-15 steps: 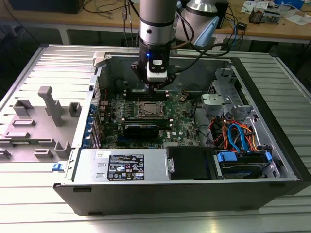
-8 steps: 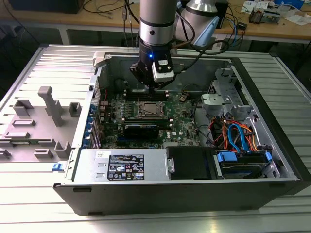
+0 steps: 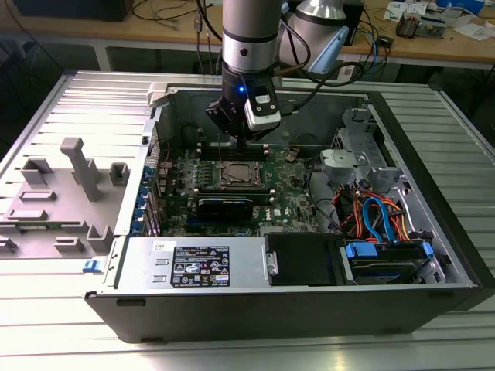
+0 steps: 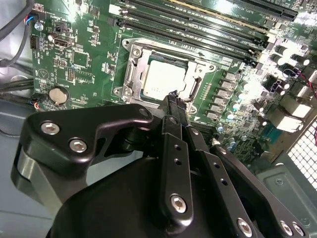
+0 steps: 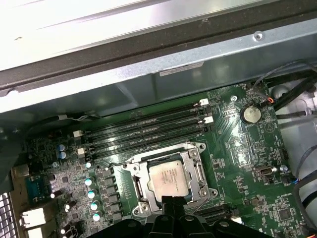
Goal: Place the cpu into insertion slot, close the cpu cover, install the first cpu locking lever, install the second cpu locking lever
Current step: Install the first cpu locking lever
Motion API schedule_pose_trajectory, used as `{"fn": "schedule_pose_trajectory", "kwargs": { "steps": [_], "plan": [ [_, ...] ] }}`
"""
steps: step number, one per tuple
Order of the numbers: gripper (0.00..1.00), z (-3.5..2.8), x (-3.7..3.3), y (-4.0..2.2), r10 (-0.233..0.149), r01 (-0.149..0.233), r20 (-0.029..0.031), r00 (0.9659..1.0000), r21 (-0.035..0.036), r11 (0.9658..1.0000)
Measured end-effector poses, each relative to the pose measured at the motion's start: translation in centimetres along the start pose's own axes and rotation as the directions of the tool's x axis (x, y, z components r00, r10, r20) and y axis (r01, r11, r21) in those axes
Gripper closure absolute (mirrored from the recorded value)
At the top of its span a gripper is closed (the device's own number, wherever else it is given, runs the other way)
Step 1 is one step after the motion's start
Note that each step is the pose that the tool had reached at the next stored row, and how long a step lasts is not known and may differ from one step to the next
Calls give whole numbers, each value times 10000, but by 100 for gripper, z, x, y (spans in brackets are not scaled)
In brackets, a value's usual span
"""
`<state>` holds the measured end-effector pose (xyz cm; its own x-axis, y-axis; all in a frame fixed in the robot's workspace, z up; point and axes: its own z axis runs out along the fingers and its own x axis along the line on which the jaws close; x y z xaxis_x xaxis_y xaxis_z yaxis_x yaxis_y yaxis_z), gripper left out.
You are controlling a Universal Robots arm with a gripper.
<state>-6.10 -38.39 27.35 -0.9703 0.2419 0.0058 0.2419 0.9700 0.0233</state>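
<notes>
Trouble from here lies mostly in how close the tip is to the socket. In the exterior view the black two-fingered gripper hangs from the grey arm inside the open dark computer case. It is just above the small flat square silvery cpu on the green motherboard, so a sideways slip could drag the tip across nearby board parts. In the second wrist view the fingers lie together with nothing between them, and their tip sits at the edge of the cpu. The chip lies flat in the square metal-framed insertion slot, with the thin silvery cpu cover lying down around it. I judge that a hard push here could scratch the chip's top or bend the thin frame. Whether either locking lever is latched I cannot tell. In the first wrist view the tip meets one side of the socket; the long black memory slots lie just beyond the socket's far side, and a round silver coin battery sits well apart. If the cover is not seated flat, pressing down could pinch the cpu crooked.
</notes>
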Motion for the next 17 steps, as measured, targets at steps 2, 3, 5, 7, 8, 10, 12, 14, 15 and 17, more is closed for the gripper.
{"fn": "schedule_pose_trajectory", "kwargs": {
  "steps": [2,3,5,7,8,10,12,14,15,17],
  "plan": [
    [89,0,0,0,-1,1,0,10000,0,10000],
    [89,0,0,0,-1,1,0,10000,0,10000],
    [89,0,0,0,-173,173,-4,9998,1,9998],
    [89,-1,1,0,-538,538,-11,9986,4,9986],
    [89,-1,0,0,-816,816,-16,9967,5,9967],
    [89,0,0,0,-1301,1301,-27,9915,6,9915],
    [89,0,0,0,-1541,1541,-32,9881,6,9881],
    [89,0,0,0,-1662,1662,-35,9861,6,9861],
    [89,0,0,0,-1663,1663,-35,9861,6,9861],
    [89,0,0,0,-1664,1664,-35,9861,6,9861]
  ]
}}
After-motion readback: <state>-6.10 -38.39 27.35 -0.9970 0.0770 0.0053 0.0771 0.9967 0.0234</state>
